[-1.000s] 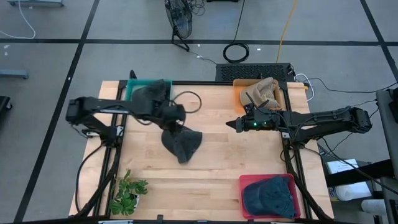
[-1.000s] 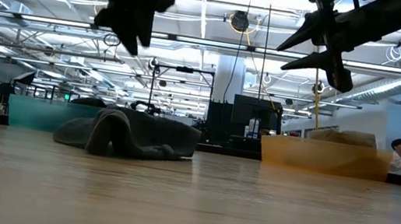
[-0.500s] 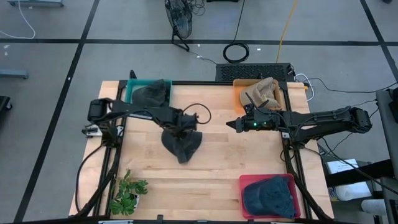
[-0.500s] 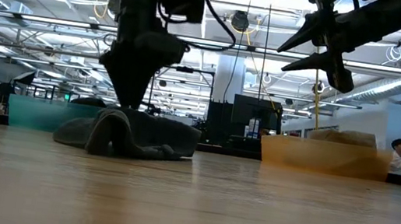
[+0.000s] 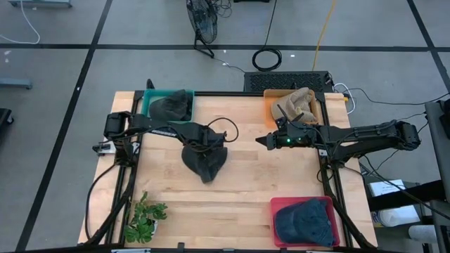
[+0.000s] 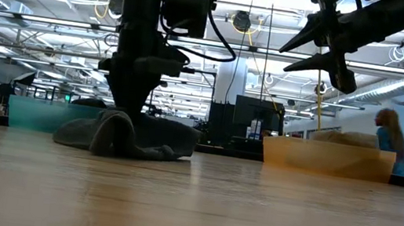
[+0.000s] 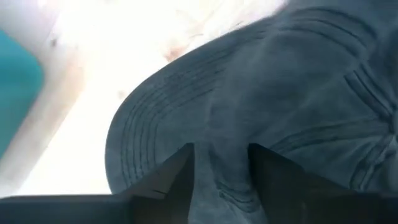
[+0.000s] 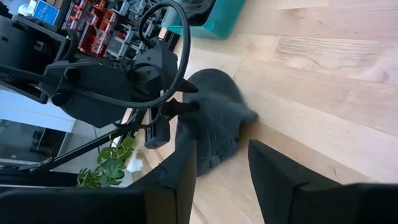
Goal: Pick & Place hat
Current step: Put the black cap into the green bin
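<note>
Fingertips (image 7: pixel 180 171) of the left gripper (image 7: pixel 221 163) stand a little apart, pressed down into the crumpled dark grey cap (image 5: pixel 206 162); a fold of its fabric sits in the gap between them, but whether they actually pinch it I cannot tell. Stitched brim (image 7: pixel 149 134) of the cap shows just beyond the fingers. In the low view the left gripper (image 6: pixel 126 102) stands upright with its tips at the top of the cap (image 6: pixel 131 136), which lies flat on the wooden table (image 5: pixel 253 186).

Cap lies near the table's middle, toward the teal bin (image 5: pixel 167 104), which holds another dark cap and sits at the far left corner. Left arm reaches from that side over to the cap.

Right gripper (image 5: pixel 261 140) hangs in the air beside the cap, on the side toward the orange bin (image 5: pixel 294 104), fingers (image 8: pixel 177 171) spread with nothing between them; well apart from the cap. Orange bin holds a tan hat.

Red bin (image 5: pixel 304 221) with a dark blue cap sits at the near right corner; small green plant (image 5: pixel 144 216) at the near left edge. A person (image 6: pixel 390 138) shows in the room behind.
</note>
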Robot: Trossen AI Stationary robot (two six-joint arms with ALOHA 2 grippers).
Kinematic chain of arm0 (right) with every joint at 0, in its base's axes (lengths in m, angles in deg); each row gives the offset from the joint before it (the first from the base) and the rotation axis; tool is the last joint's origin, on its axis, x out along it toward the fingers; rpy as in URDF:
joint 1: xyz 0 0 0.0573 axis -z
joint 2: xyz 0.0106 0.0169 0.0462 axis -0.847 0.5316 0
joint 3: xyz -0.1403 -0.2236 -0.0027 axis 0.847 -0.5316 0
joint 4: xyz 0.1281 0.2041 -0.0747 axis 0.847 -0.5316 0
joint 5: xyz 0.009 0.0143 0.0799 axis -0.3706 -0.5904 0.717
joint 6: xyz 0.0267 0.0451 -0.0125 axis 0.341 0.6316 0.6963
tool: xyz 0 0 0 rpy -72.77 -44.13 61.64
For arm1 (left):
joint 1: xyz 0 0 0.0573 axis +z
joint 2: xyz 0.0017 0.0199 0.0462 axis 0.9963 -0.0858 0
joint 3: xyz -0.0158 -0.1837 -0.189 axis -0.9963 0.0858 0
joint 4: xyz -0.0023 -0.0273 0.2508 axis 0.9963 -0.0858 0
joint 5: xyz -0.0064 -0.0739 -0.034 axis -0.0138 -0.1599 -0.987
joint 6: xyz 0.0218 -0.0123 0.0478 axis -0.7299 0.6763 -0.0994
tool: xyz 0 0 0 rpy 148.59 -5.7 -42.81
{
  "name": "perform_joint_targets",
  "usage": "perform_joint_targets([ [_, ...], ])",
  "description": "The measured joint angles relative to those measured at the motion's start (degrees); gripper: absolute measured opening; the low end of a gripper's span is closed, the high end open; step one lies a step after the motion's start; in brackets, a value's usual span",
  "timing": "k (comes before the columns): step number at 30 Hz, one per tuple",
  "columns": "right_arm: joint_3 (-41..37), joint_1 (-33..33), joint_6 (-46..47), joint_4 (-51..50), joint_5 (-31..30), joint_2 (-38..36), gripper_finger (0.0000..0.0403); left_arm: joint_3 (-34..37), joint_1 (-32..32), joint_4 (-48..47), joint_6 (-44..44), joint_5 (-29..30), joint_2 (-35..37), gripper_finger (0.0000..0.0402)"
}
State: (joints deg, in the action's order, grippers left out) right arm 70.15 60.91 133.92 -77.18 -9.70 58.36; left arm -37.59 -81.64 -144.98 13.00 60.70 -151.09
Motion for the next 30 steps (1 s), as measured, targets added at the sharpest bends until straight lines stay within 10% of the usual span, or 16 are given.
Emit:
perform_joint_targets([
  [15,0.0,0.0,-1.3,-0.5,0.0,0.0,0.0128,0.5,0.4,-0.1,-0.4,-1.8,0.0,0.0011],
  [30,0.0,0.0,-1.5,-0.7,10.3,0.0,0.0128,0.6,2.5,-5.0,-1.0,-4.3,15.3,0.0005],
])
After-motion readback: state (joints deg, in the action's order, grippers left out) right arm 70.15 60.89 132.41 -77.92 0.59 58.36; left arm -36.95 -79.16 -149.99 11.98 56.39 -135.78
